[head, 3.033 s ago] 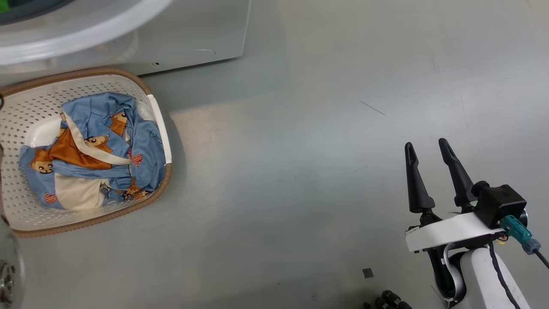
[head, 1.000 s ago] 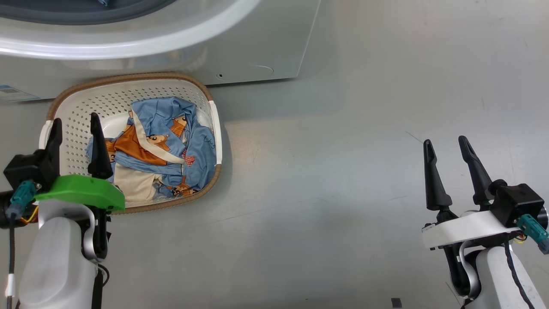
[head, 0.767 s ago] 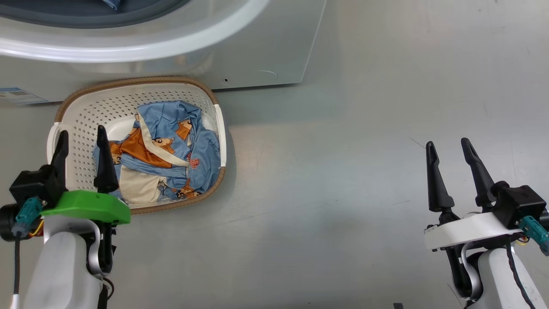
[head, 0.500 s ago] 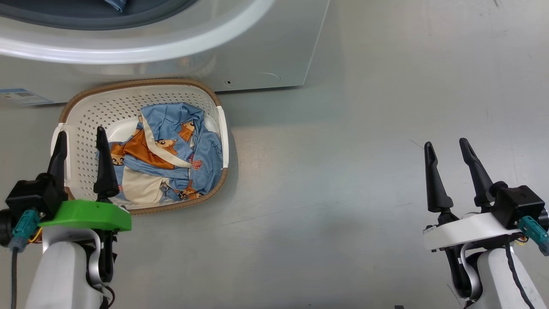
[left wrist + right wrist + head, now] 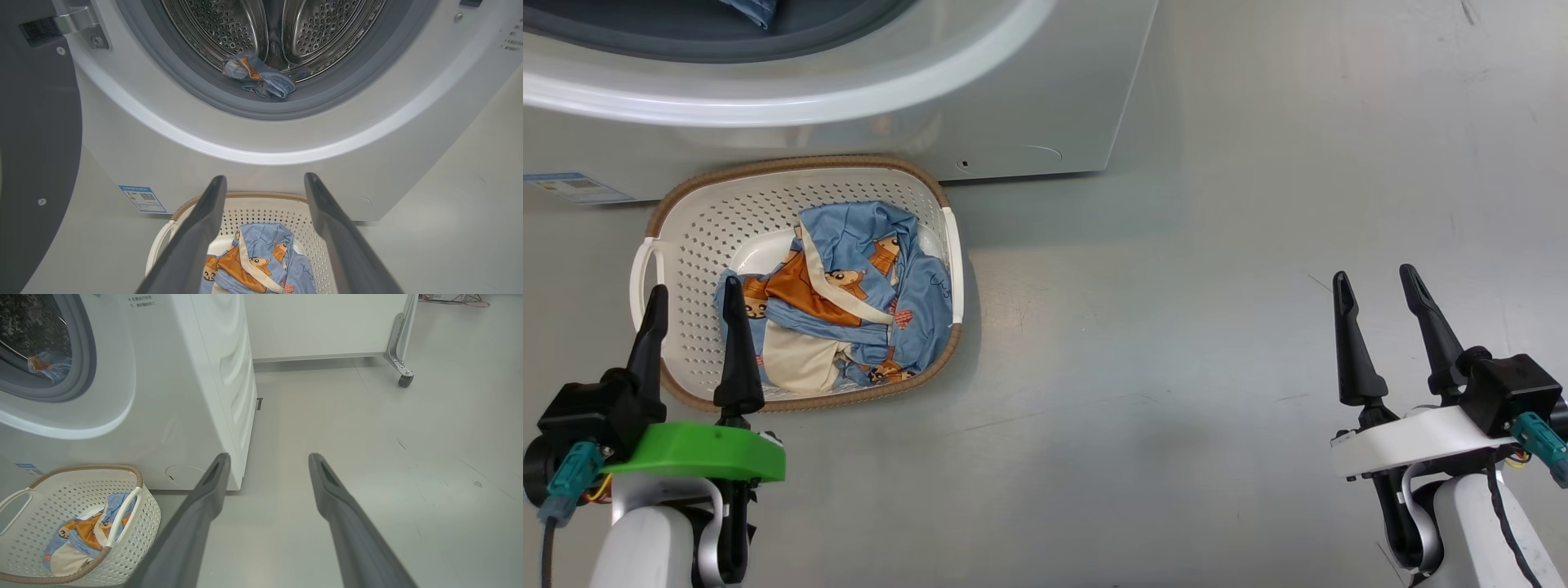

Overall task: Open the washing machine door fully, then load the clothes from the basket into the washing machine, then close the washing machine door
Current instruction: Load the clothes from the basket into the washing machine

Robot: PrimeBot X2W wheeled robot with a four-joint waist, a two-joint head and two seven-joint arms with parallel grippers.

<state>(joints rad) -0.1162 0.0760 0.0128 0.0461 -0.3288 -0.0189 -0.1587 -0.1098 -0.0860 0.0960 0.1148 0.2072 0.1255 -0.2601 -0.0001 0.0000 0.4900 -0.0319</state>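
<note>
Our left claw (image 5: 694,284) is open, its two dark fingers spread and holding nothing. In the head view it sits over the near left edge of the basket (image 5: 694,212), and we see no contact with the rim or the cloth. In the left wrist view the same claw (image 5: 265,176) points at the front of the washing machine (image 5: 261,139), with the far end of the basket between its fingers.

At the far left of that view the washing machine door (image 5: 36,122) is swung open, a dark surface on a metal hinge (image 5: 77,22). A blue sticker (image 5: 142,199) is low on the white front panel. Above it the grey rubber seal (image 5: 184,81) rings the perforated steel drum (image 5: 318,24). One light blue garment (image 5: 259,77) lies on the lower lip of the opening, partly on the seal.

The basket stands on the grey floor (image 5: 1176,327), just in front of the machine. The clothes (image 5: 849,286) are bunched in its right half: blue bear-print fabric with brown and cream parts. Its left half shows bare perforated plastic.

Our right claw (image 5: 1374,272) is well apart from the basket, over bare floor at the right, fingers parted and empty. In the right wrist view this claw (image 5: 269,455) points past the machine's right front corner, and a white cabinet on a castor (image 5: 404,379) stands further back.
</note>
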